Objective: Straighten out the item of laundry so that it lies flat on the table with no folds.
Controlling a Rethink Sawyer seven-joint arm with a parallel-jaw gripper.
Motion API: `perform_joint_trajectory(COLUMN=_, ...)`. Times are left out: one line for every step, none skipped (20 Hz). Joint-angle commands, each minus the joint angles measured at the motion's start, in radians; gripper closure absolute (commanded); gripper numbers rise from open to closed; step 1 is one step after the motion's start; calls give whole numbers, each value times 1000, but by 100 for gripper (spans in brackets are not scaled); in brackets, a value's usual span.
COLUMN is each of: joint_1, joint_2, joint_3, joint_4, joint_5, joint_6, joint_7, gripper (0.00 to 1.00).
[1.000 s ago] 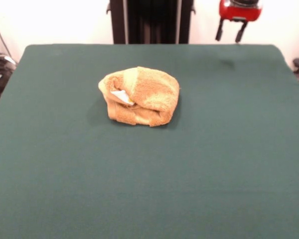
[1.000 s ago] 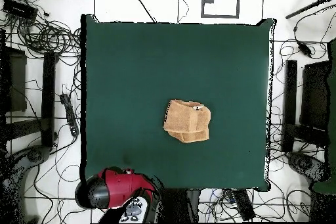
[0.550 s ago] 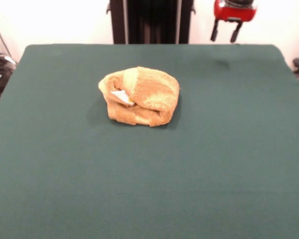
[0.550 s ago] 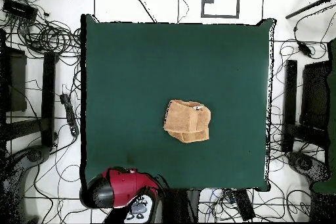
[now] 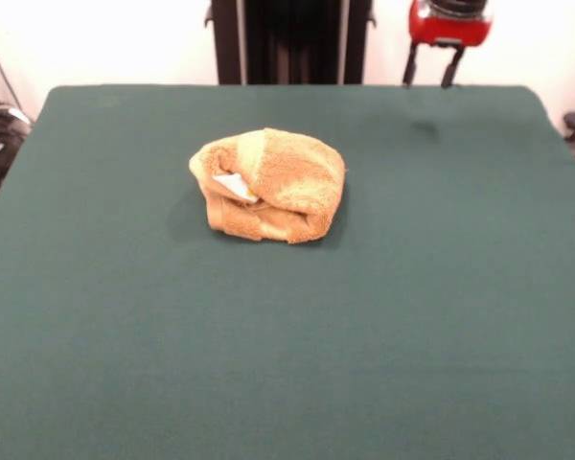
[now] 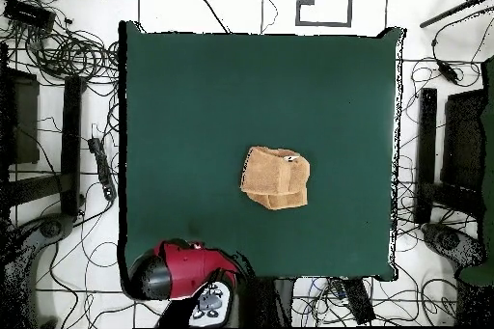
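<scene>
1. The red and black arm (image 5: 448, 21) was cut off by the front view's top edge; only its lower red housing and the gripper (image 5: 428, 69) showed.
2. The crumpled orange-tan terry towel (image 5: 269, 185) hid its own inner layers, and its small white tag (image 5: 234, 184) showed only partly.
3. The dark green felt-covered table (image 5: 287, 345) ran past the front view's bottom edge.
4. Overhead, the gripper (image 6: 209, 303) was too small to make out.

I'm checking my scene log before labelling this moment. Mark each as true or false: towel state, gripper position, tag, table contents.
1. The towel lies flat and unfolded. False: it is bunched into a folded heap.
2. The gripper hangs apart from the towel, at the table edge. True.
3. A small white tag shows on the towel. True.
4. The gripper holds the towel. False: it is empty, fingers spread.
</scene>
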Motion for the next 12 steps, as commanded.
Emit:
perform_joint_trajectory(joint_1=-14, joint_2=21, joint_3=110, joint_4=-137, joint_5=-6, joint_6=85, joint_7=63, gripper=0)
perform_joint_trajectory(joint_1=-13, joint_2=25, joint_3=108, joint_4=-144, joint_5=-8, joint_6=87, joint_7=61, gripper=0)
perform_joint_trajectory(joint_1=-14, joint_2=29, joint_3=107, joint_4=-151, joint_5=-10, joint_6=90, joint_7=58, gripper=0)
perform_joint_trajectory(joint_1=-16, joint_2=34, joint_3=109, joint_4=-154, joint_5=-12, joint_6=86, joint_7=58, gripper=0)
perform_joint_trajectory(joint_1=-20, joint_2=38, joint_3=112, joint_4=-155, joint_5=-14, joint_6=80, joint_7=57, gripper=0)
perform_joint_trajectory(joint_1=-23, joint_2=41, joint_3=114, joint_4=-156, joint_5=-16, joint_6=76, joint_7=58, gripper=0)
perform_joint_trajectory(joint_1=-26, joint_2=43, joint_3=116, joint_4=-157, joint_5=-16, joint_6=74, joint_7=60, gripper=0)
perform_joint_trajectory(joint_1=-29, joint_2=45, joint_3=117, joint_4=-158, joint_5=-16, joint_6=73, joint_7=61, gripper=0)
perform_joint_trajectory(joint_1=-34, joint_2=43, joint_3=120, joint_4=-154, joint_5=-15, joint_6=71, joint_7=64, gripper=0)
perform_joint_trajectory(joint_1=-36, joint_2=42, joint_3=122, joint_4=-154, joint_5=-14, joint_6=72, joint_7=65, gripper=0)
perform_joint_trajectory(joint_1=-39, joint_2=42, joint_3=123, joint_4=-154, joint_5=-15, joint_6=70, joint_7=65, gripper=0)
perform_joint_trajectory(joint_1=-41, joint_2=42, joint_3=125, joint_4=-156, joint_5=-17, joint_6=65, joint_7=64, gripper=0)
